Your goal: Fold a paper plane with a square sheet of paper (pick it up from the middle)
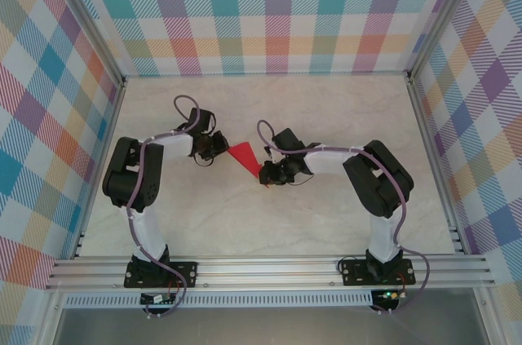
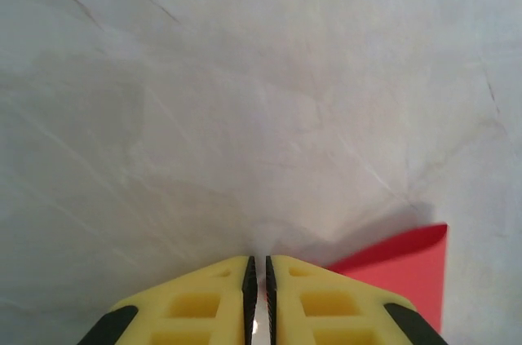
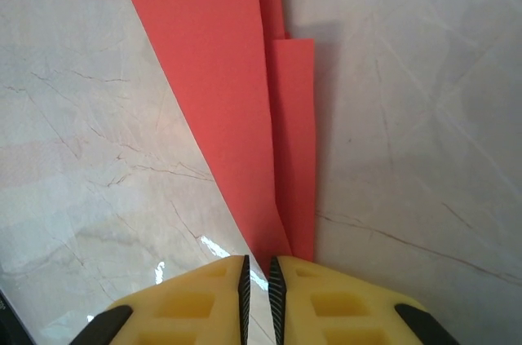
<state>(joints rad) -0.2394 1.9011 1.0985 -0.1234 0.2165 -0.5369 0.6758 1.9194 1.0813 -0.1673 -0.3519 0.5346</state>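
Observation:
The paper plane (image 1: 243, 154) is bright red paper folded into a narrow pointed shape, lying mid-table between my two grippers. My left gripper (image 1: 222, 148) sits at its wide left end. In the left wrist view the jaws (image 2: 259, 263) stand with only a thin slit, the red paper (image 2: 408, 267) passes under the right finger, and whether any of it is pinched is hidden. My right gripper (image 1: 263, 175) is at the pointed end. In the right wrist view its jaws (image 3: 258, 262) are slightly apart, bare table shows between them, and the plane's layered tip (image 3: 220, 76) ends beside the right pad.
The pale marble-patterned table (image 1: 285, 223) is boxed in by plaid walls at the back and sides. An aluminium rail (image 1: 269, 267) carrying both arm bases runs along the near edge. Side rails (image 1: 432, 157) edge the tabletop.

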